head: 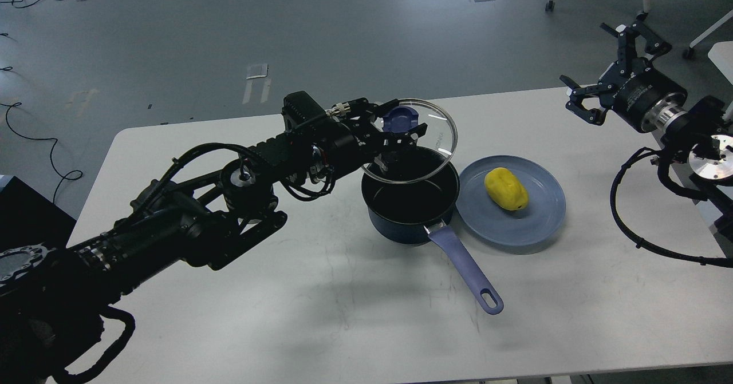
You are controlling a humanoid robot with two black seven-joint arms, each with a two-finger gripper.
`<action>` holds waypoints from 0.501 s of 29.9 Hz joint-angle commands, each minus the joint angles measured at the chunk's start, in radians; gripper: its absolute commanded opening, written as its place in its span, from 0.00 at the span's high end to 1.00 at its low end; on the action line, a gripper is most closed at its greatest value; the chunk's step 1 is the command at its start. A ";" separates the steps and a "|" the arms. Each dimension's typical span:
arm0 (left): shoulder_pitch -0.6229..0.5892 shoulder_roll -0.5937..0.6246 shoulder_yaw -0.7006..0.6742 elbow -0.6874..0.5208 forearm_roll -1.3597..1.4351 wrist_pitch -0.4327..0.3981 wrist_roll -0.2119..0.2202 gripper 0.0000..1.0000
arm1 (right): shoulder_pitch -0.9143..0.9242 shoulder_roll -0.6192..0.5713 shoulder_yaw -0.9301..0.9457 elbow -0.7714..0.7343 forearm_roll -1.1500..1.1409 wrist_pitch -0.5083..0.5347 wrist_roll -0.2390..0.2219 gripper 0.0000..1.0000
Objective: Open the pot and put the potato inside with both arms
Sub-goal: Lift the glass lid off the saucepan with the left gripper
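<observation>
Glass lid (426,138) is clamped by its blue knob in the left gripper (395,126), tilted above the pot (409,206) on the table (286,315). The potato (506,189) lies on the plate (535,224) just right of the pot. The right gripper (607,66) hovers apart, fingers spread, empty

Faint print on the glass lid (441,143) — too small to read
</observation>
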 commanded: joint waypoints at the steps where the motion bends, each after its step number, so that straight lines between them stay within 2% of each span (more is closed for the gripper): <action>1: 0.002 0.107 0.004 -0.039 -0.001 0.004 -0.001 0.50 | 0.000 0.000 -0.001 0.001 0.000 0.000 0.000 0.00; 7: 0.073 0.264 0.015 -0.089 -0.001 0.072 -0.006 0.50 | 0.000 0.000 -0.004 0.001 0.000 0.000 0.000 0.00; 12: 0.162 0.325 0.015 -0.096 0.001 0.127 -0.007 0.50 | 0.004 0.000 -0.027 0.000 0.000 0.000 0.000 0.00; 15: 0.212 0.319 0.015 -0.093 -0.001 0.142 -0.006 0.50 | 0.006 0.002 -0.028 0.000 0.000 0.000 0.000 0.00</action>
